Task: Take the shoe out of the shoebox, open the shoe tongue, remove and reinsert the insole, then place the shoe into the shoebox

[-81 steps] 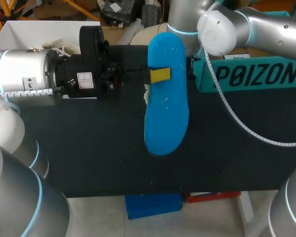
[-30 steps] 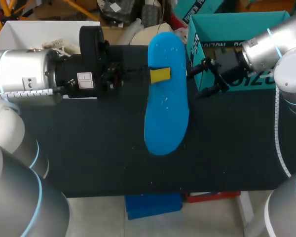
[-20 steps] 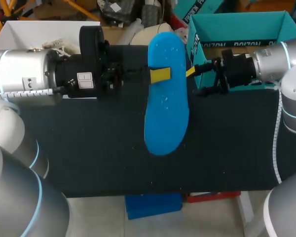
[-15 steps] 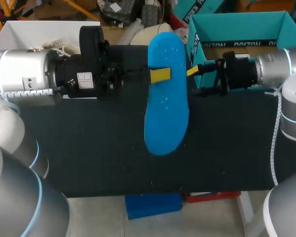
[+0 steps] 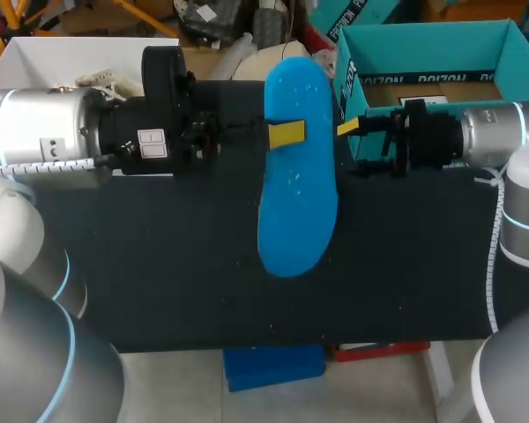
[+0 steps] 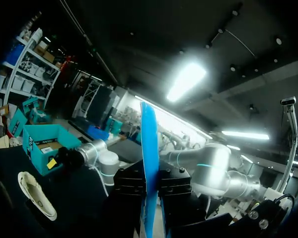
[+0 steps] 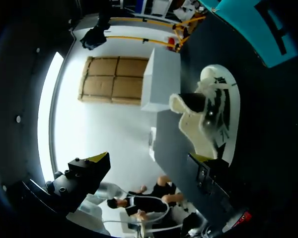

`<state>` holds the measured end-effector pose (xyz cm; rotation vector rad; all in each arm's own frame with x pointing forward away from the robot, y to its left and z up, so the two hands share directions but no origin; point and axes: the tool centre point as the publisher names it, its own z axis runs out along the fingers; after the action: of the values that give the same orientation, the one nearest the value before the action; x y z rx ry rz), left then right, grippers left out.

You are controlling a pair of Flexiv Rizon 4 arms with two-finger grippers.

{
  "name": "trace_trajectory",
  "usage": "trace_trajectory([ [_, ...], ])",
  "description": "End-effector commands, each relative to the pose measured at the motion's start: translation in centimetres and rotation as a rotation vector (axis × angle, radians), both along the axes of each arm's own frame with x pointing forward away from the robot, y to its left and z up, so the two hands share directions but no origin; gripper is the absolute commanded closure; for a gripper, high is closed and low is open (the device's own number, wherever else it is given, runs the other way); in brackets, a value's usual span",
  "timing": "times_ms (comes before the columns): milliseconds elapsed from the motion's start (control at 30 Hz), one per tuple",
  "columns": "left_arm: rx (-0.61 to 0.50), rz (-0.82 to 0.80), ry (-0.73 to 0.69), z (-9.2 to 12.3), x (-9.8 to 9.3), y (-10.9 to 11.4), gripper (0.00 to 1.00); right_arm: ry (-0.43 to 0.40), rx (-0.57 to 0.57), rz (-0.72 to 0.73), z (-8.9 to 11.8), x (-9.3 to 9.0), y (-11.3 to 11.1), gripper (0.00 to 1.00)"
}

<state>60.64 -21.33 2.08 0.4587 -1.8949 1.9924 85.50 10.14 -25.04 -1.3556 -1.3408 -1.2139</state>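
Left gripper: my left gripper [image 5: 286, 134] is clamped on the insole [image 5: 298, 203], one yellow tip lying across its upper face, the other finger hidden beneath it. In my left wrist view the insole [image 6: 148, 134] stands edge-on, pinched from both sides between my black fingers [image 6: 134, 184].
Insole: bright blue, held in the air above the tabletop [image 5: 159, 264], its length running away from me, near the middle of the tabletop.
Right gripper: my right gripper [image 5: 357, 145] is spread wide and holds nothing. It sits just beside the far end of the insole and in front of the shoebox [image 5: 406, 44]. In my right wrist view the two yellow-tipped fingers [image 7: 100, 158] stand well apart.
Shoe: a white shoe [image 7: 211, 116] with dark markings lies on the tabletop ahead of my right gripper, not touching its fingers. My left wrist view shows it [image 6: 36, 194] lying apart from the shoebox [image 6: 37, 145], outside it.
Shoebox: teal, open on top, at the far right of the tabletop. I cannot tell what lies inside.
White box: a white box [image 5: 35, 53] stands at the far left, beyond my left arm.
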Motion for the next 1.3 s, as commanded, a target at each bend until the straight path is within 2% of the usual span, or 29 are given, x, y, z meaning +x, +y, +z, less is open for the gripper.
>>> trace_trajectory([
  [33,0.002,0.008,0.002,0.1,-0.4,0.0,1.0,-0.004,-0.002,-0.035,0.3,-1.1,0.2,0.0],
  [233,0.002,0.008,0.002,0.1,-0.4,0.0,1.0,0.004,0.028,-0.064,0.0,-1.6,0.7,0.0],
  [300,0.002,0.008,0.002,0.1,-0.4,0.0,1.0,-0.003,0.071,-0.067,-0.2,-1.8,0.9,0.0],
  [500,0.002,0.008,0.002,0.1,-0.4,0.0,1.0,-0.003,0.071,-0.067,-0.2,-1.8,0.9,0.0],
  [600,0.065,0.008,-0.198,-0.3,-0.1,-0.5,1.0,-0.003,0.071,-0.067,-0.2,-1.8,0.9,0.0],
  [633,0.089,0.003,-0.304,-0.8,0.1,-0.6,1.0,-0.003,0.071,-0.067,-0.2,-1.8,0.9,0.0],
  [767,0.129,-0.027,-0.557,-2.8,1.0,-0.9,1.0,-0.003,0.071,-0.067,-0.2,-1.8,0.9,0.0],
  [833,0.093,-0.035,-0.614,-3.9,1.6,-1.1,1.0,-0.003,0.071,-0.067,-0.2,-1.8,0.9,0.0],
  [1033,0.061,-0.062,-0.912,-7.7,3.0,-2.0,1.0,-0.003,0.071,-0.067,-0.2,-1.8,0.9,0.0],
  [1100,0.043,-0.05,-1.02,-8.9,3.9,-2.3,1.0,-0.003,0.071,-0.067,-0.2,-1.8,0.9,0.0],
  [1200,0.048,-0.023,-1.261,-10.5,5.0,-2.3,1.0,-0.003,0.071,-0.067,-0.2,-1.8,0.9,0.0],
  [1233,0.052,-0.014,-1.307,-11.0,5.5,-2.3,1.0,-0.003,0.071,-0.067,-0.2,-1.8,0.9,0.0],
  [1300,0.052,-0.014,-1.307,-11.0,5.5,-2.3,1.0,-0.003,0.071,-0.067,-0.2,-1.8,0.9,0.0],
])
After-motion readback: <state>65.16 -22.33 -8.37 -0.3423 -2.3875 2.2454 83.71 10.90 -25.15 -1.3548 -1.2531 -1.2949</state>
